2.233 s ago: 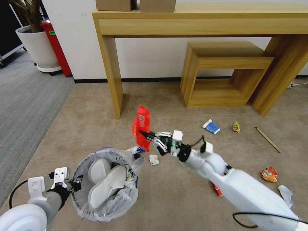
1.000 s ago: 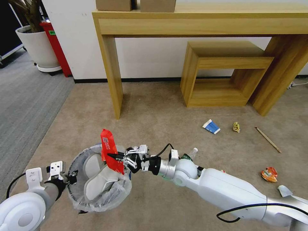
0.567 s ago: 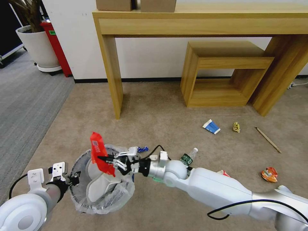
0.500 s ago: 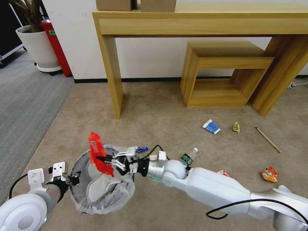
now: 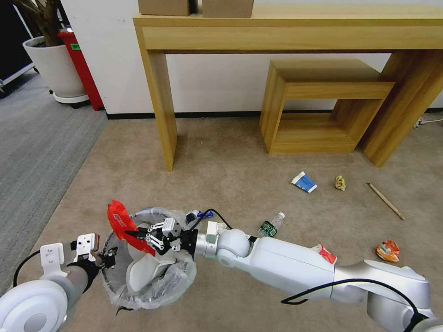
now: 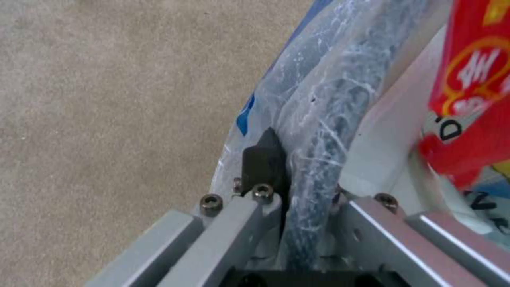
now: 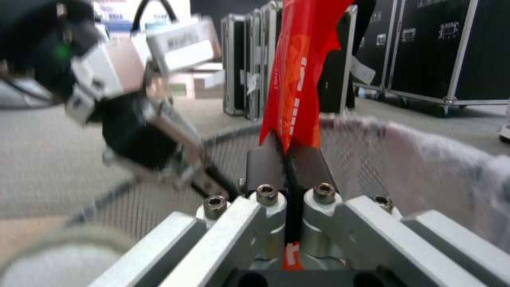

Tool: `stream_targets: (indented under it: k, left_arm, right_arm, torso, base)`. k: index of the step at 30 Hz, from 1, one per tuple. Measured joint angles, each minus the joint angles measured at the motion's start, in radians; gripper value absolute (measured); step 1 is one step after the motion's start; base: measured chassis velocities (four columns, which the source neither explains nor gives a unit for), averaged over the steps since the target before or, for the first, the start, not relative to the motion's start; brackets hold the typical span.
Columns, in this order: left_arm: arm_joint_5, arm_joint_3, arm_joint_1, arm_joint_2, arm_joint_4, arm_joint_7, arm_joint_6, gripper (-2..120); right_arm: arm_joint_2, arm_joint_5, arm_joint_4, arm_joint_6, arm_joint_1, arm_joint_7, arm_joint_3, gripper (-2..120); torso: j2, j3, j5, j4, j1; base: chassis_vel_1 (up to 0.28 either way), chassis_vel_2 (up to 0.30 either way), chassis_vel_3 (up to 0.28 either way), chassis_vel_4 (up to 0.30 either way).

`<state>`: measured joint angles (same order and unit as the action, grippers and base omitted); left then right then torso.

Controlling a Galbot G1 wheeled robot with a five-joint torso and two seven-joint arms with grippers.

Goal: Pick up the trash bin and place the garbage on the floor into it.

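The left hand (image 5: 107,262) is clamped on the near rim of the trash bin (image 5: 159,290), holding it at the lower left of the head view above the beige carpet floor (image 5: 221,152). In the left wrist view a dark finger (image 6: 263,161) presses the outside of the bag-covered rim (image 6: 329,119), with the rim pinched between the two fingers. The bin is lined with a crinkly translucent bag, and white slippers (image 5: 143,272) lie inside it.

The right hand (image 5: 134,235) reaches across from the right and sits over the bin's mouth, its fingers closed together on a red wrapper (image 5: 121,224). The wrapper stands up from the fingertips, over the bin's left rim. In the right wrist view the wrapper (image 7: 300,71) rises from between the two dark pads (image 7: 263,163), with the bin's mesh wall and bag edge just beyond.

Litter on the floor: a clear bottle with a green label (image 5: 270,225) beside the right forearm; a blue-and-white carton (image 5: 303,181); a yellow scrap (image 5: 340,183) just right of it; a thin wooden stick (image 5: 385,200); an orange wrapper (image 5: 387,250) far right. A light wood worktop (image 5: 286,27) stands against the wall behind.
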<state>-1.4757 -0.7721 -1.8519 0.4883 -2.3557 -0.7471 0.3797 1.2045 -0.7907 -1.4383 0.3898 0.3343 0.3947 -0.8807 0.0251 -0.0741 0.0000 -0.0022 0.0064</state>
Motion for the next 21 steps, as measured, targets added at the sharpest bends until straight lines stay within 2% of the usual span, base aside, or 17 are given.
stream_targets:
  k: [7, 21]
  left_arm:
    - [-0.013, -0.014, -0.002, -0.012, -0.01, -0.007, -0.002, 0]
    - [-0.014, -0.028, -0.016, -0.011, -0.023, -0.012, -0.002, 0]
  right_arm:
    - [-0.013, 0.041, 0.011, -0.009, -0.019, -0.033, -0.052, 0]
    - [0.009, 0.055, 0.016, -0.01, -0.022, -0.064, -0.068, 0]
  torso:
    - [0.0, 0.0, 0.0001, 0.0, 0.0]
    - [0.0, 0.0, 0.0001, 0.0001, 0.0]
  base:
    - [0.0, 0.0, 0.0, 0.0]
    - [0.0, 0.0, 0.0, 0.0]
